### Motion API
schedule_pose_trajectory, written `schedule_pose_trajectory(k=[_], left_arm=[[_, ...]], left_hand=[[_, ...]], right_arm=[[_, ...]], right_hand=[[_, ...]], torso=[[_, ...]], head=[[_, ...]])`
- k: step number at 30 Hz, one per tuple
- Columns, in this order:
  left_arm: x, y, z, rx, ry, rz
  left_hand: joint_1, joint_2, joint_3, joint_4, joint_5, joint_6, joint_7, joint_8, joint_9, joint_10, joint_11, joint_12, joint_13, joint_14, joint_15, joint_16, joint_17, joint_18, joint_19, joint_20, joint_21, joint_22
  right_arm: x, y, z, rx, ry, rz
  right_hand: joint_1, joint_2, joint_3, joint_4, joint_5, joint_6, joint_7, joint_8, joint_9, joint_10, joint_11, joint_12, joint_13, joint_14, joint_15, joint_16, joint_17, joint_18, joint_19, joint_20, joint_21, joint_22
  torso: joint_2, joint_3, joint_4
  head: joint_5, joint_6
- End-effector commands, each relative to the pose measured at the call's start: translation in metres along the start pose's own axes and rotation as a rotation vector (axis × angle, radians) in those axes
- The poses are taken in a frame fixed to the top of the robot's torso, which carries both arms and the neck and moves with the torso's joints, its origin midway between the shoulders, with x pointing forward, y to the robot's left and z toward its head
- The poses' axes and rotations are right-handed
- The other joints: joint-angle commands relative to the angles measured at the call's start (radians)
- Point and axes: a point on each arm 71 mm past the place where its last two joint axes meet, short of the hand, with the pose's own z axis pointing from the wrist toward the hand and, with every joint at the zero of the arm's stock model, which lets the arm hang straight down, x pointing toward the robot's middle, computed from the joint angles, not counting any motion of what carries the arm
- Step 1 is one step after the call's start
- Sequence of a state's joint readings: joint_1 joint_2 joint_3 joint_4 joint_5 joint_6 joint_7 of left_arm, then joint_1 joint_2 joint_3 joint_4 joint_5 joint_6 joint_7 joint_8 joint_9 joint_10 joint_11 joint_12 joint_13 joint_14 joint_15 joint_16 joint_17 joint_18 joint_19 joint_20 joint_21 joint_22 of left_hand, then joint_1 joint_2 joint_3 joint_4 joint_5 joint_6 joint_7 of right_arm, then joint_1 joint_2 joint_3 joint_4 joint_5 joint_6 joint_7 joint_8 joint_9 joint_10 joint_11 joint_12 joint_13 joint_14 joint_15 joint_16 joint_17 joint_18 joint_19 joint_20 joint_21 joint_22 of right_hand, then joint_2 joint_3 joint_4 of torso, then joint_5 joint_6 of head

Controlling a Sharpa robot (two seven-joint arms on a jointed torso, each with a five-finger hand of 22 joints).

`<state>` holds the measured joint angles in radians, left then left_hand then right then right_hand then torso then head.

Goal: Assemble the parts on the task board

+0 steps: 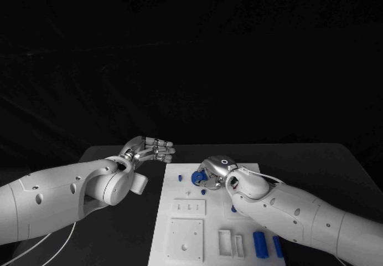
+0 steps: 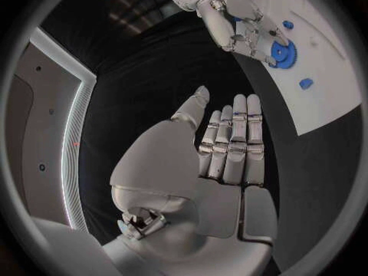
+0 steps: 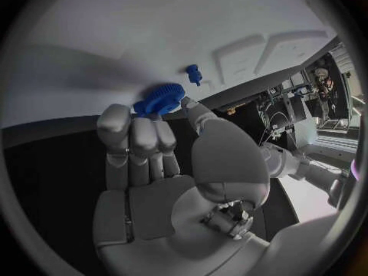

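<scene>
The white task board (image 1: 185, 233) lies in the middle of the black table (image 1: 319, 160), and everything else is placed from it. The right hand (image 1: 214, 173) is over the board's far end, near the far edge, its fingertips (image 3: 115, 118) closed around a blue gear (image 1: 198, 177); in the right wrist view the gear (image 3: 159, 99) sits pinched between thumb and fingers just above the white surface, though whether it touches the board cannot be told. A small blue peg (image 3: 193, 74) stands on the board just beside the gear, apart from it. Two more small blue pieces (image 2: 304, 83) show on the board near the gear in the left wrist view.

The left hand (image 1: 148, 149) hovers off the board's far left corner, over bare black table, holding nothing, its fingers (image 2: 233, 135) straight and close together, the thumb set apart. Dark open table lies between it and the board's left edge.

At the board's near right edge two blue bars (image 1: 259, 244) lie side by side, beside white rectangular slots (image 1: 225, 243). A raised white block (image 1: 186, 238) sits on the near left part.
</scene>
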<state>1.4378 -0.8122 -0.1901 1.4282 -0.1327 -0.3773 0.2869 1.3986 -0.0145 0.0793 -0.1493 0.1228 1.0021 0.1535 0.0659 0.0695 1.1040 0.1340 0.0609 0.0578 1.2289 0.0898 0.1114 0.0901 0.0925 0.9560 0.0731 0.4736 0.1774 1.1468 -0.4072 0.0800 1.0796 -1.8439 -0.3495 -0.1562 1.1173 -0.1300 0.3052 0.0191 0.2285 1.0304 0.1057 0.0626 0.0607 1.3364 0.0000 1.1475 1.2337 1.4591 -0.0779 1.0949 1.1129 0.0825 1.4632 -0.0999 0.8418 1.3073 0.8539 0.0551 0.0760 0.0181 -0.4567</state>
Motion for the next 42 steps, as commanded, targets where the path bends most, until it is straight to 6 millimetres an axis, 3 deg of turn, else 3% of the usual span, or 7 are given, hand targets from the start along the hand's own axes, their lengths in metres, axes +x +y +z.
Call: schedule_pose_trajectory(k=[1, 29, 33, 34, 35, 38, 42], left_arm=[[0.001, -0.001, 0.000, 0.008, 0.014, -0.001], [-0.005, 0.000, -0.001, 0.007, 0.003, 0.002], [-0.006, 0.000, -0.002, 0.007, 0.000, 0.003], [-0.007, 0.000, -0.002, 0.007, -0.001, 0.003], [-0.007, 0.000, -0.002, 0.007, -0.002, 0.003], [-0.008, 0.000, -0.003, 0.008, -0.004, 0.003], [-0.011, 0.000, -0.003, 0.013, -0.005, 0.007]], left_hand=[[-0.002, -0.004, 0.000, -0.002, 0.003, -0.008, 0.002, -0.002, 0.000, -0.010, 0.000, -0.001, 0.001, -0.006, 0.003, -0.006, -0.001, -0.004, -0.006, 0.001, 0.001, -0.001], [0.000, -0.006, -0.001, -0.001, 0.004, -0.013, 0.004, -0.002, 0.000, -0.011, 0.001, -0.001, 0.001, -0.007, 0.004, -0.007, -0.001, -0.004, -0.005, 0.002, -0.001, -0.005], [0.001, -0.006, -0.001, -0.002, 0.003, -0.011, 0.003, -0.001, 0.000, -0.010, 0.001, -0.001, 0.001, -0.007, 0.003, -0.007, -0.001, -0.004, -0.004, 0.001, -0.001, -0.006], [0.001, -0.006, -0.001, -0.002, 0.003, -0.011, 0.003, -0.001, 0.000, -0.010, 0.001, -0.001, 0.001, -0.007, 0.003, -0.007, -0.001, -0.004, -0.004, 0.001, -0.001, -0.006], [0.001, -0.006, -0.001, -0.002, 0.003, -0.011, 0.003, -0.001, 0.000, -0.010, 0.001, -0.001, 0.001, -0.007, 0.003, -0.007, -0.001, -0.004, -0.004, 0.001, -0.001, -0.006], [0.002, -0.006, 0.000, -0.002, 0.003, -0.010, 0.002, -0.001, 0.000, -0.008, 0.000, 0.000, 0.001, -0.006, 0.003, -0.007, -0.001, -0.004, -0.005, 0.001, 0.000, -0.006], [0.003, -0.004, 0.002, -0.004, 0.004, -0.004, 0.000, -0.001, 0.000, 0.007, -0.004, -0.001, 0.001, -0.007, 0.002, -0.007, -0.002, -0.005, -0.006, 0.000, 0.001, -0.006]], right_arm=[[0.005, -0.003, -0.002, 0.004, 0.039, 0.026], [-0.007, -0.022, -0.017, 0.017, -0.048, 0.097], [-0.017, -0.029, -0.023, 0.006, -0.082, 0.164], [-0.021, -0.031, -0.024, 0.003, -0.092, 0.179], [-0.025, -0.034, -0.026, 0.000, -0.101, 0.194], [-0.035, -0.041, -0.030, -0.002, -0.117, 0.234], [-0.051, -0.065, -0.040, 0.016, -0.122, 0.327]], right_hand=[[-0.017, 0.000, 0.018, -0.001, 0.004, 0.006, -0.005, -0.001, 0.002, -0.002, -0.001, 0.003, 0.003, -0.003, 0.004, 0.003, 0.001, 0.004, 0.055, 0.006, 0.002, 0.103], [-0.010, -0.005, 0.027, -0.011, 0.004, 0.011, -0.006, -0.001, 0.002, 0.002, -0.002, 0.007, 0.005, -0.002, 0.003, 0.003, -0.001, 0.005, 0.056, 0.005, 0.007, 0.104], [0.010, -0.003, -0.034, -0.017, 0.016, -0.001, -0.002, 0.000, 0.002, -0.003, -0.001, 0.003, 0.004, -0.003, 0.006, 0.000, -0.005, 0.011, 0.053, 0.009, 0.003, 0.103], [0.018, -0.004, -0.048, -0.023, 0.007, -0.004, -0.002, 0.000, 0.002, -0.003, -0.001, 0.003, 0.004, -0.004, 0.006, 0.000, -0.005, 0.012, 0.054, 0.009, 0.003, 0.103], [0.044, -0.006, -0.075, -0.036, -0.043, -0.007, -0.001, 0.000, 0.002, -0.004, 0.001, 0.004, 0.005, -0.004, 0.007, 0.000, -0.005, 0.012, 0.053, 0.010, 0.004, 0.103], [0.088, 0.016, -0.162, -0.045, -0.040, -0.007, -0.002, 0.000, 0.002, -0.004, 0.002, 0.006, 0.005, -0.004, 0.008, 0.001, -0.004, 0.012, 0.053, 0.011, 0.006, 0.104], [0.124, 0.034, -0.187, -0.100, -0.037, 0.004, -0.001, 0.000, 0.002, -0.005, 0.003, 0.008, 0.006, -0.004, 0.009, 0.000, -0.002, 0.008, 0.049, 0.012, 0.002, 0.103]], torso=[[0.000, 0.0008, 0.0004], [-0.001, 0.0008, -0.0011], [-0.001, 0.0015, -0.0027], [-0.002, 0.0017, -0.0036], [-0.002, 0.0021, -0.0047], [-0.002, 0.0027, -0.0066], [-0.004, 0.0046, -0.0139]], head=[[-0.003, -0.001], [-0.011, -0.002], [-0.013, 0.001], [-0.014, 0.002], [-0.015, 0.003], [-0.022, 0.005], [-0.031, 0.010]])
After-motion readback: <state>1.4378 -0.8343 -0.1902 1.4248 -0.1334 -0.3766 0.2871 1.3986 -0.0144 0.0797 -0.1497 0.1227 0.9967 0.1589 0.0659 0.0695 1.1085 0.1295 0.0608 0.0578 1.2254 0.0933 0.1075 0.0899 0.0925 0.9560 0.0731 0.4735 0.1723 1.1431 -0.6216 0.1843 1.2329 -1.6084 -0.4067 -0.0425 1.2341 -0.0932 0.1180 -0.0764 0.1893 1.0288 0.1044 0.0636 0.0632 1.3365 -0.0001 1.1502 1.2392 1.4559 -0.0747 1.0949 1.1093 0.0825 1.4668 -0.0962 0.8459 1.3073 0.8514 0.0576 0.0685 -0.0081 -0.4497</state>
